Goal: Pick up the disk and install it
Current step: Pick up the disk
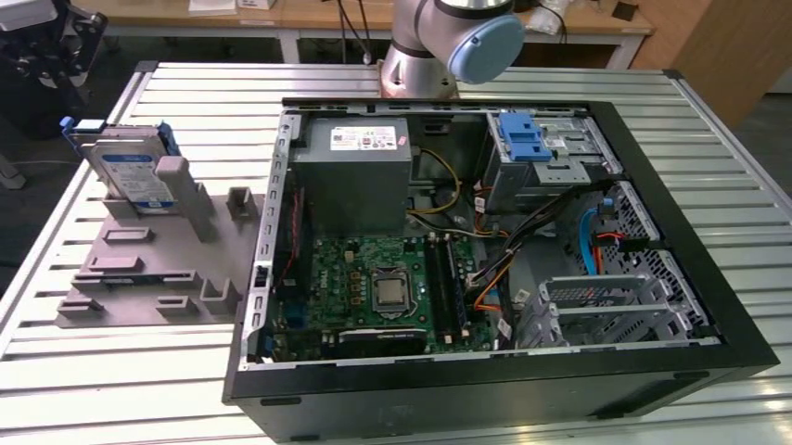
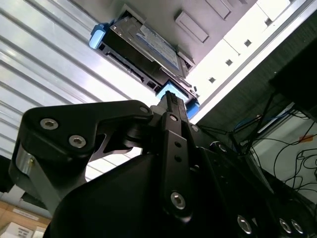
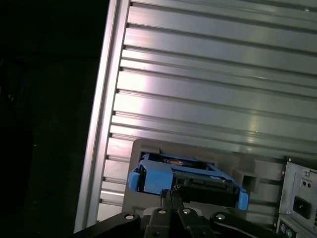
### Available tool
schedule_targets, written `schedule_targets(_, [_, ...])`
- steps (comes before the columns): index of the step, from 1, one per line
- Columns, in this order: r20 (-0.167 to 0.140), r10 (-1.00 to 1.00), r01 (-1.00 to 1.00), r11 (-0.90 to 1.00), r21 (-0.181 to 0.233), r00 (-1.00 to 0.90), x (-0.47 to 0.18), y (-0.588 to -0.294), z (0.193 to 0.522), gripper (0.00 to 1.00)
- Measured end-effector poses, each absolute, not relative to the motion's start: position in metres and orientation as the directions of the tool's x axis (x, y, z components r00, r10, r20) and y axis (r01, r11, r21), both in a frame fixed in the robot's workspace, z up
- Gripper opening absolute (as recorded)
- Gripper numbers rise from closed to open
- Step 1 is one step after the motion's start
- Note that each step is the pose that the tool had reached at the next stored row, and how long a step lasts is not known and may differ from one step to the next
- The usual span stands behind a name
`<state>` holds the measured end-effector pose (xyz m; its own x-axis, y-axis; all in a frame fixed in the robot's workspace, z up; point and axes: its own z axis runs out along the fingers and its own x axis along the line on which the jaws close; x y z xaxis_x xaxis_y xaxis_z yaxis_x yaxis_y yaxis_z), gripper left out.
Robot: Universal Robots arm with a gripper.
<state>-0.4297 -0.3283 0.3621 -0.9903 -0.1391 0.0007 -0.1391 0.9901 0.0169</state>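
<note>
Disk (image 1: 124, 171) upright in grey stand (image 1: 148, 269), ahead of tool (image 3: 167, 197), apart

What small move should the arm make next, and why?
Probably move closer to the disk: it stands in the grey holder beside the computer case, not yet picked up, and the gripper points at its blue end without holding it.

Metal disk (image 1: 134, 176), ribbed metal table (image 1: 124, 389)
</note>
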Motion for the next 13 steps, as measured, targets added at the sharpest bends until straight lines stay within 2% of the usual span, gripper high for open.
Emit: schedule_targets(13, [0.0,-0.254,-0.253,0.967,0.017,-0.967,-0.43,-0.3286,0.3619,0.12])
